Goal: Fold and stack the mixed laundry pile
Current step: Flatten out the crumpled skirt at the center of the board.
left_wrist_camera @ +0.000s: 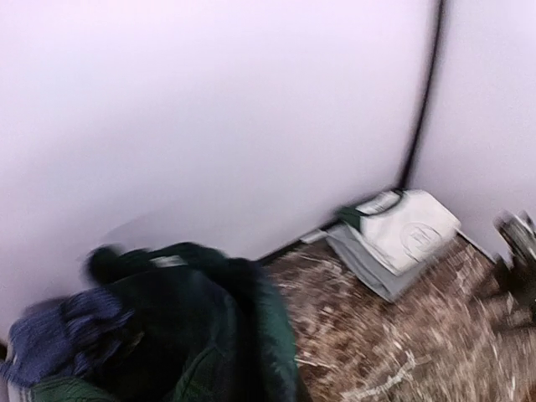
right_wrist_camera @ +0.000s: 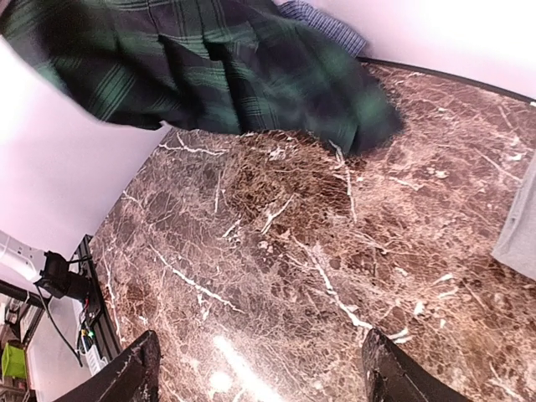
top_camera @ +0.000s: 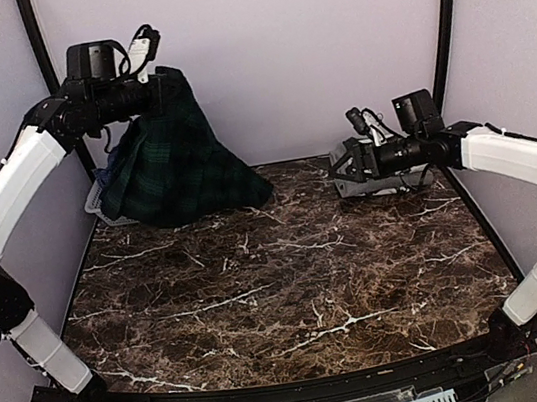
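My left gripper (top_camera: 165, 79) is raised high at the back left and is shut on the dark green tartan shirt (top_camera: 179, 159), which hangs from it like a tent down to the table. The shirt also shows blurred in the left wrist view (left_wrist_camera: 201, 335) and in the right wrist view (right_wrist_camera: 209, 75). A blue checked shirt (left_wrist_camera: 50, 335) lies beside it, and shows in the right wrist view (right_wrist_camera: 328, 25). A folded white tee with green trim (left_wrist_camera: 410, 230) lies on a folded grey item (left_wrist_camera: 368, 268) at the back right. My right gripper (top_camera: 340, 165) is open and empty beside that stack, fingers (right_wrist_camera: 126, 377) wide apart.
A pale slatted basket (top_camera: 96, 199) stands at the back left behind the hanging shirt. The brown marble table (top_camera: 290, 279) is ringed by white walls and black frame tubes. The folded stack (top_camera: 387, 181) sits behind my right gripper.
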